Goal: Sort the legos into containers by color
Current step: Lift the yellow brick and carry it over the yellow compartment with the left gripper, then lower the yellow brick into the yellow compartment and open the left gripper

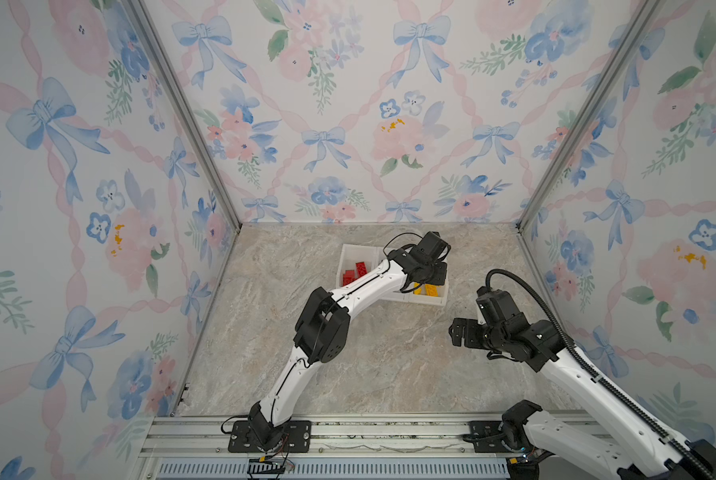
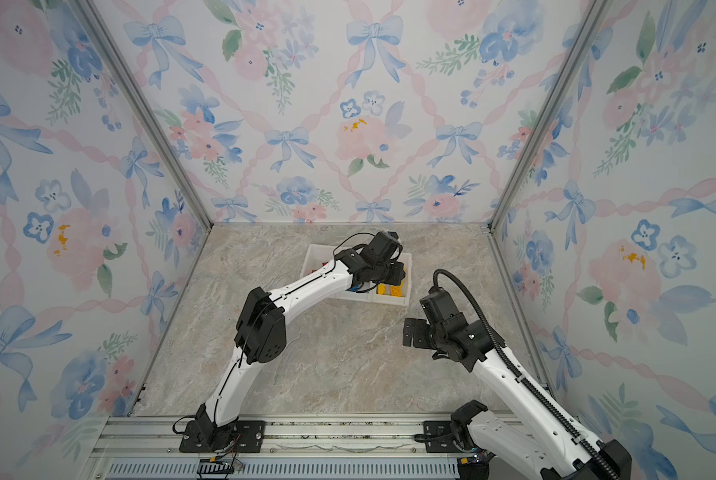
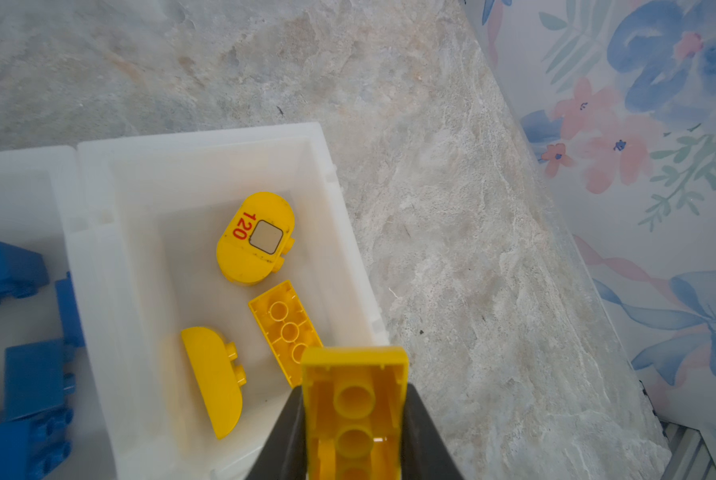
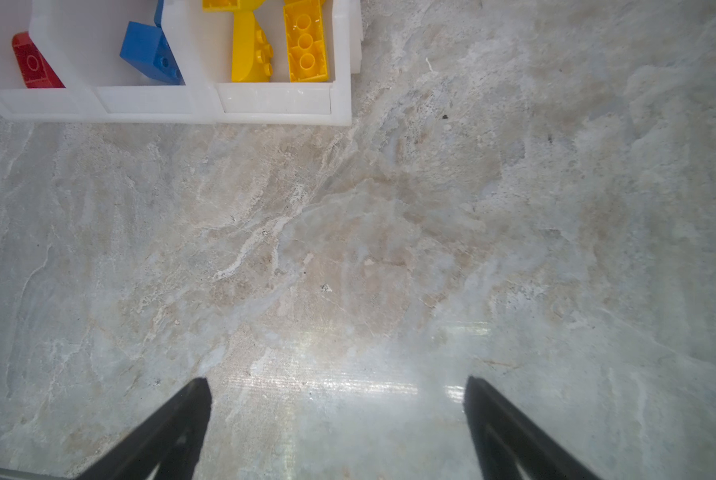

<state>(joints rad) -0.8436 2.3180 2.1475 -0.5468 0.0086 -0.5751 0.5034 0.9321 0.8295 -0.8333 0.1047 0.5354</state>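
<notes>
Left pincer (image 3: 354, 395): mine, clamped on a yellow brick (image 3: 354, 419).
Brick: above the yellow bin (image 3: 206, 137), over its outer rim, not its middle.
Doing it well: I'd move inward past that rim, lower, then let go.
Right pincer (image 4: 336, 384): wide, empty, well apart from the bin.

Open in front, blocked at the back
The grey marbled table (image 4: 389, 249) lies bare before the white plastic three-bin row (image 4: 160, 104); the white left arm (image 1: 368, 284) stretches across above it.
</notes>
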